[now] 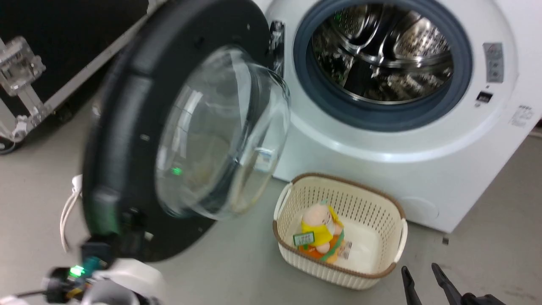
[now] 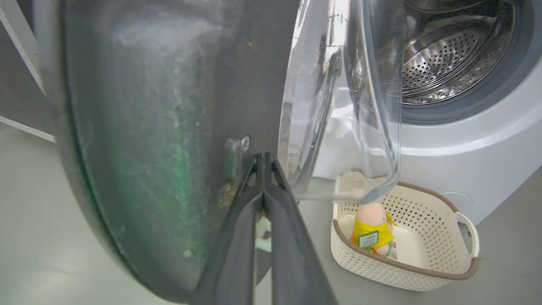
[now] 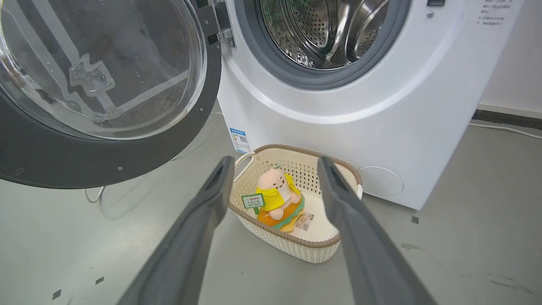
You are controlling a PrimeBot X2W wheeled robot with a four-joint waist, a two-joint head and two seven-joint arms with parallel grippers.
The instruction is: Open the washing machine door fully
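Left tool (image 2: 263,157) pinched shut, empty, prodding glossy black round washing machine door (image 1: 127,127) wider (stiffer poke, probably) | right tool (image 3: 275,163) gaping, idling

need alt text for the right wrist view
The round glossy black washing machine door with its clear glass bowl stands swung open at left, baring the steel drum. The right gripper, open, frames a cream plastic basket holding a yellow plush toy.
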